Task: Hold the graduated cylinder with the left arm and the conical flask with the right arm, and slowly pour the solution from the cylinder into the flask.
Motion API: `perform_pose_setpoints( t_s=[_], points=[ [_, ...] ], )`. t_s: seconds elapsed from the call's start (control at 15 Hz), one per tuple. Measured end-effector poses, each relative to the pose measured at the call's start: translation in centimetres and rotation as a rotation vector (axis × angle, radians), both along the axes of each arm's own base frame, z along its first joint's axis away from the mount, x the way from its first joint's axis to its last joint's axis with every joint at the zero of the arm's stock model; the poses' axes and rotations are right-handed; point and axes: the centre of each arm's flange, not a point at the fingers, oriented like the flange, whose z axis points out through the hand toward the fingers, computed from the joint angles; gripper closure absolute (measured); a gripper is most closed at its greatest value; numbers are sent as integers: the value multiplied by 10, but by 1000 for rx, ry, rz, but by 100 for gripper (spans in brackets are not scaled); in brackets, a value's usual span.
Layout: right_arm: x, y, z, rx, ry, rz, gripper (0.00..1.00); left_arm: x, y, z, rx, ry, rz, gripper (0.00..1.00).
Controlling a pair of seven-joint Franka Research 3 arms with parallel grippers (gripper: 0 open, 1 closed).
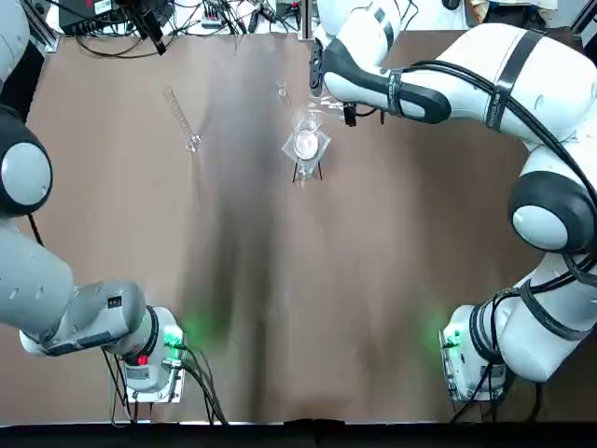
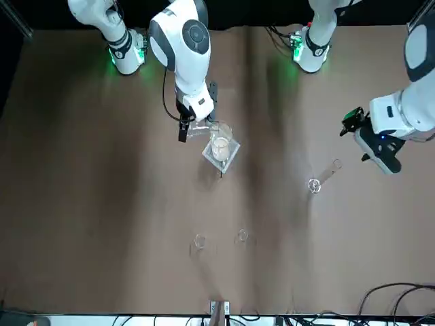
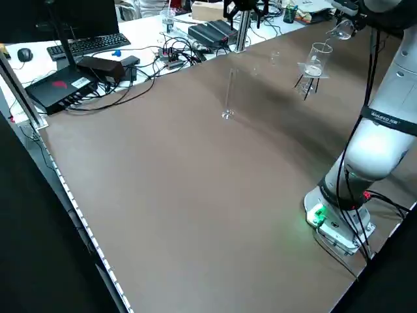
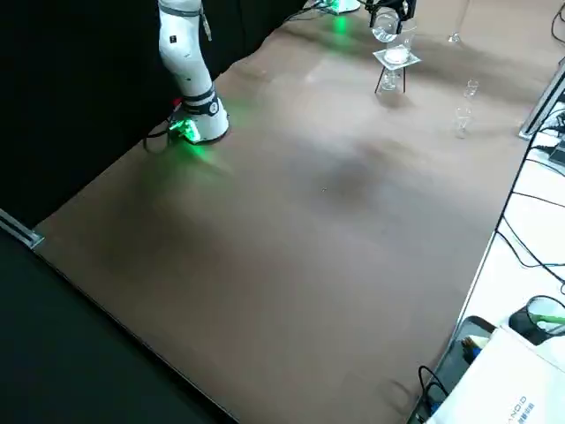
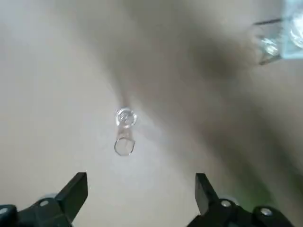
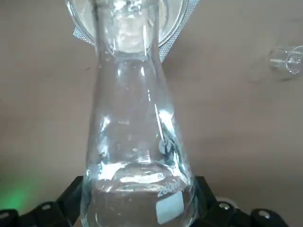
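The tabletop [image 1: 280, 308] carries a beaker [image 1: 306, 145] on a stand. The right arm [image 1: 485, 65] reaches beside it, its jaws [image 6: 137, 198] clenched on the flask [image 6: 137, 142], whose neck tips toward the beaker; its rim is hard to make out. The left jaws [image 5: 142, 194], spread wide, hover above the cylinder [image 1: 181, 119], standing alone, faint against the brown.

Only thing kinda readable is "250" printed low on the conical flask [image 6: 137, 142]; everything else is too blurry.
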Motion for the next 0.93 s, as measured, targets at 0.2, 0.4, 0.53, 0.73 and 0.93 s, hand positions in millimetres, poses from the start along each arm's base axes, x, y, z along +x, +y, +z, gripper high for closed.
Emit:
perform_pose_setpoints(
  t_s=[0.2,0.4,0.53,0.73,0.93],
  points=[
    [1,-1,-1,-10,-7,3,4,-13,-14,8,104,19,214,0],
    [2,0,-7,-22,-3,3,4,-30,-19,30,175,10,382,0],
    [3,0,-13,-29,0,4,4,-41,-17,43,193,11,428,0],
    [3,1,-15,-34,0,5,4,-48,-11,50,209,32,460,0],
    [3,2,-13,-31,-4,6,4,-48,-5,49,212,38,481,0]
  ],
)
